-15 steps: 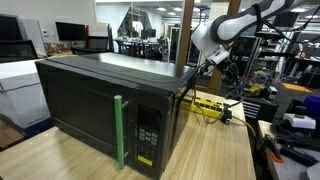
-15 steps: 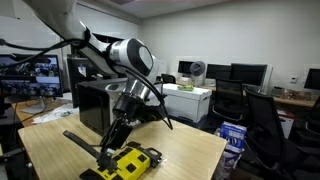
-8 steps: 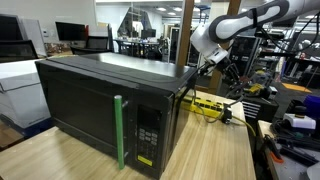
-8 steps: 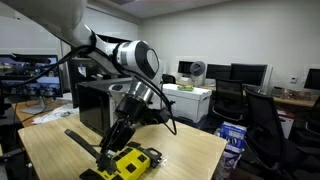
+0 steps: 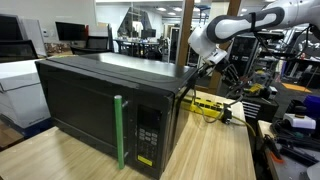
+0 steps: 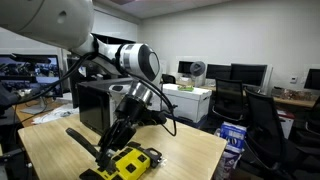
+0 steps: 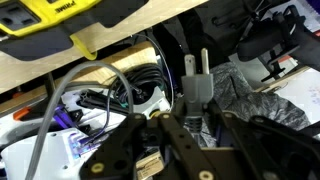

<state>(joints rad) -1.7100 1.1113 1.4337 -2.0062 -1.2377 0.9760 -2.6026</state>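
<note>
A grey plug stands at the centre of the wrist view, its two prongs pointing away from the hand. We see the hand's fingers drawn together on the plug's body, a grip low on the casing that leaves the prongs bare. Ahead of the plug, well apart from it, a yellow power strip lies on the pale wooden worktop. In an exterior view the hand hangs behind a black microwave — just past its rear corner — and above the strip.
</note>
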